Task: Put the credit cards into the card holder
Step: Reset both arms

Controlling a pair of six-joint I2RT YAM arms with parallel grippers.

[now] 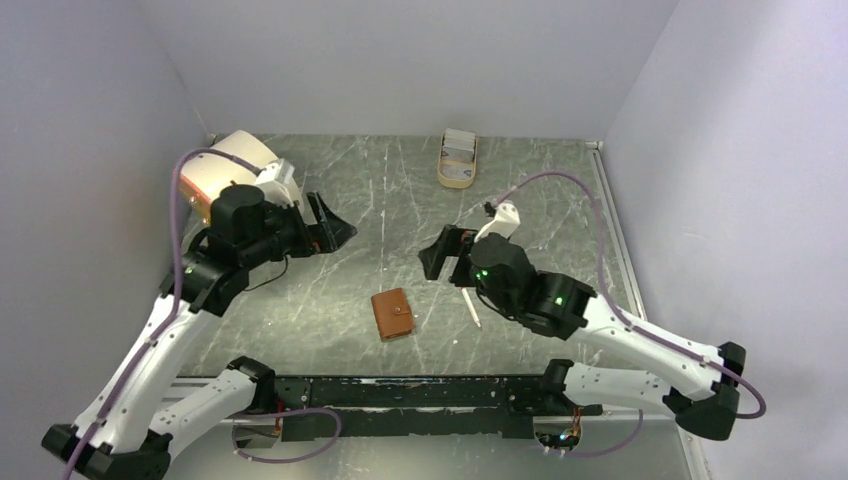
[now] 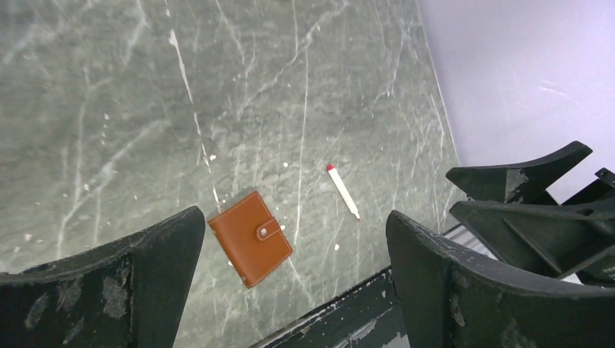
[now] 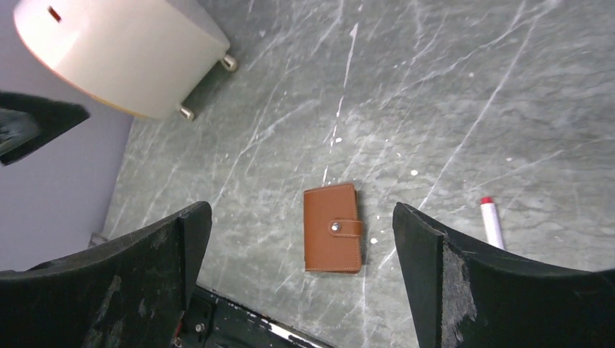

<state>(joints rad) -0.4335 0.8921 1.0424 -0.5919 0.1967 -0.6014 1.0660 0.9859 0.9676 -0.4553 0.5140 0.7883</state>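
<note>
The left tool (image 1: 335, 228) and the right tool (image 1: 442, 260) both hang above the tabletop (image 1: 560, 200) with jaws wide apart, gripping nothing. A white stick (image 1: 471, 305) with a red tip lies just right of the card holder (image 1: 392, 313). A cream drum (image 1: 235, 165) sits well back-left of it, and a tan oval tray (image 1: 458, 160) well behind it. The card holder lies flat and snapped shut, between the two tools and nearer the arm bases.

"Where is the card holder (image 3: 332, 228) lying?"

"It's lying closed on the bench (image 3: 450, 87), showing between the wide-spread fingers (image 3: 145, 283) of the right end effector (image 3: 301, 214). A red-capped white stick (image 3: 492, 225) is lying to its right."
</note>
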